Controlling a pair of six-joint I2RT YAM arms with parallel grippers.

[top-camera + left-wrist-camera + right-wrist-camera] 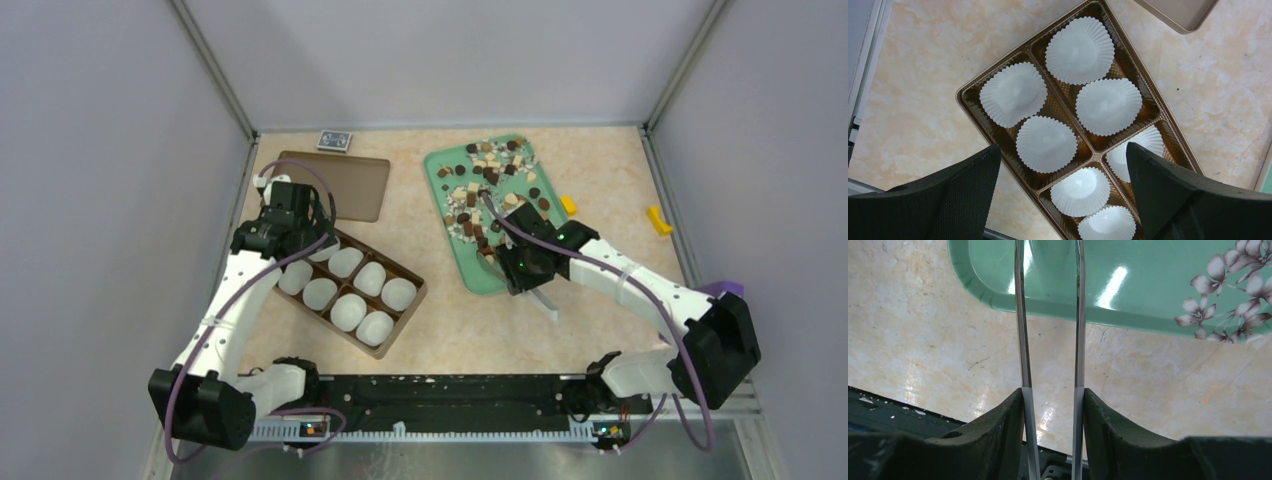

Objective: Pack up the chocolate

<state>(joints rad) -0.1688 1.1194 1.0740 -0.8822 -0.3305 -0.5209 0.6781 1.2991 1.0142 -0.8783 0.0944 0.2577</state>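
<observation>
The pale marbled surface (610,170) carries everything. On its right half lies a green tray (436,178), set at a slant, with a flower print at one end. To the left sits a brown box (1060,102) split into compartments, and beyond it, against the far side, a flat brown lid (340,185).

The left end effector (1062,150) hangs above the box with its fingers spread wide and nothing between them. The right end effector (1053,395) is over the tray's near end, closed on a pair of metal tweezers (1022,340). One blade lies against each finger pad, with a gap between the blades. They reach out over the tray's rim, and their tips run out of sight, so I cannot tell if they hold anything.

White fluted paper cups (1079,50) sit in the box, two to a compartment where I can see them whole. The chocolate (490,175), tiny dark, tan and cream pieces, lies scattered over the tray's far and middle parts. Two small yellow blocks (567,204) rest on the surface right of the tray.
</observation>
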